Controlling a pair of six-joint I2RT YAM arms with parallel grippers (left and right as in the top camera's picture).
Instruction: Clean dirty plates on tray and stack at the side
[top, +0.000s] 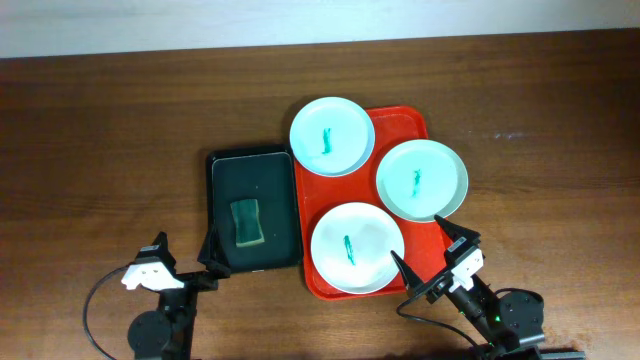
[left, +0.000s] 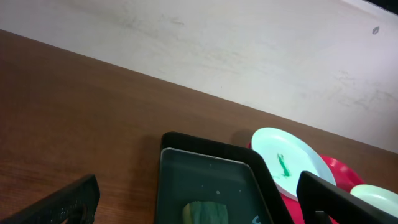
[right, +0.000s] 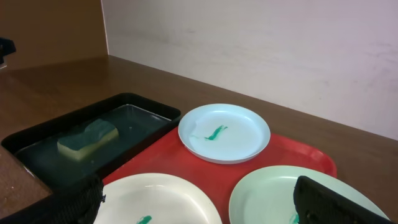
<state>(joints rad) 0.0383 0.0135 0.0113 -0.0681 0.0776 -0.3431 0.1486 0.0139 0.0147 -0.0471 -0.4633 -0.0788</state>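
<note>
Left gripper (top: 184, 252) and right gripper (top: 430, 252) hang nearest the overhead camera, fingers apart and empty. Beyond them all three plates (top: 332, 136) lie on the red tray (top: 410, 122), each smeared green. By my judgement nothing is cleaned or stacked yet.

Left wrist view catches one smeared plate, another's rim, and only the top edge of the sponge (left: 204, 211).

Right wrist view adds a wet sheen around the sponge in the black tray (right: 149, 102).

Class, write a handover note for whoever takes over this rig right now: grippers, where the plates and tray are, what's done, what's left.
Left gripper: open, empty, beside the black tray.
Right gripper: open, empty, at the near edge of the red tray.
Back plate, right plate and front plate sit on the red tray, each with a green smear.
Sponge lies in the black tray.
Done: nothing cleaned or stacked.
Left: all three.
</note>
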